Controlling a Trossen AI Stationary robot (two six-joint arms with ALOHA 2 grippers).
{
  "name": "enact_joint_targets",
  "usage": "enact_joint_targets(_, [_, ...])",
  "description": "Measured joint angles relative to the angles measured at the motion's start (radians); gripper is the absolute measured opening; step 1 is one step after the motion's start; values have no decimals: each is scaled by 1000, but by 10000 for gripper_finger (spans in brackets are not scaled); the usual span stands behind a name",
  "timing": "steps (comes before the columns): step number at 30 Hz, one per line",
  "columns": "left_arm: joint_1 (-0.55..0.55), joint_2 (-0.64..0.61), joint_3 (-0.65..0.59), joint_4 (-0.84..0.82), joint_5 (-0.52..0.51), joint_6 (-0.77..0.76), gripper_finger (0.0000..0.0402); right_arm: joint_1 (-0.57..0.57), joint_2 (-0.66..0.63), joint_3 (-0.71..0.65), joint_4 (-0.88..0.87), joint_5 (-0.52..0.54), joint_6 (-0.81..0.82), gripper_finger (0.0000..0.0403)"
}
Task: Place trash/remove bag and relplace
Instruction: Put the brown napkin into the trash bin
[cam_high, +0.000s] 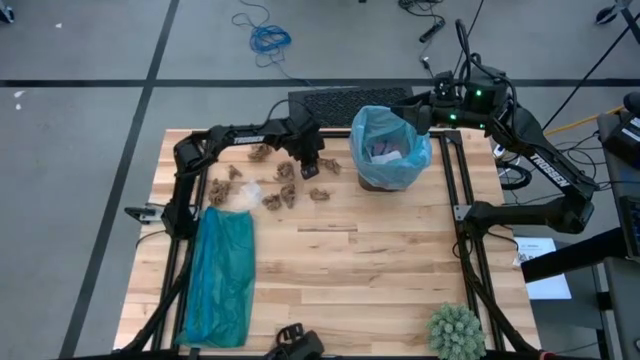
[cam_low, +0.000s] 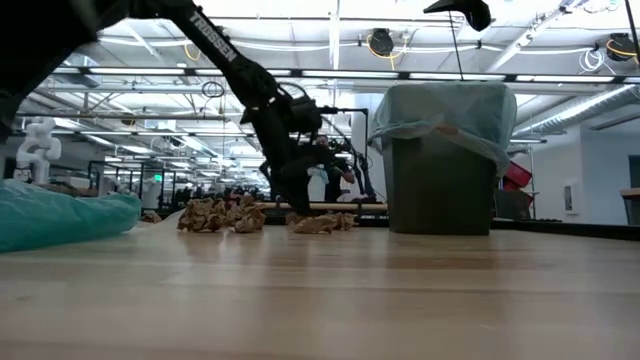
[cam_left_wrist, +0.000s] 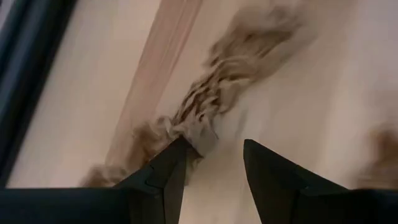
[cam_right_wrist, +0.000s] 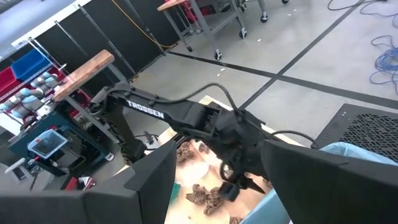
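Note:
Several crumpled brown scraps of trash (cam_high: 287, 194) lie on the wooden table's far left part, with a white paper wad (cam_high: 245, 195) among them. The small dark bin (cam_low: 438, 185), lined with the pale blue bag (cam_high: 390, 148), stands at the far right; some trash shows inside it. My left gripper (cam_high: 312, 168) is open and slants down, low over a long brown scrap (cam_left_wrist: 239, 59) beside the bin. My right gripper (cam_right_wrist: 217, 155) is open, raised behind the bin. My left gripper slants down from the far left, one fingertip (cam_left_wrist: 177, 152) at the near end (cam_left_wrist: 198, 132) of the long brown scrap, the other over bare wood. Whether that fingertip touches the scrap I cannot tell. The scrap lies flat on the table.
A darker teal plastic bag (cam_high: 222, 275) lies along the table's left side. A spiky green ball (cam_high: 457, 330) sits at the near right corner. A black mat (cam_high: 345, 103) lies behind the far edge. The wood (cam_high: 360, 270) between is bare.

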Motion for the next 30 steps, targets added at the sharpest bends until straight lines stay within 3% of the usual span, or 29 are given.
enact_joint_targets(5, [-1,33,1,3,-69,-10,126,0,0,0,0,20,16,228])
enact_joint_targets(10, [4,-12,-3,-40,-20,-66,15,0,0,0,2,20,16,228])
enact_joint_targets(20, [-2,-349,-2,11,141,-170,2,0,0,0,28,21,6,228])
enact_joint_targets(25, [-18,-493,-2,259,228,-326,1,0,0,0,46,21,-19,228])
enact_joint_targets(30, [-42,-507,15,557,269,-484,1,0,1,0,57,21,-40,228])
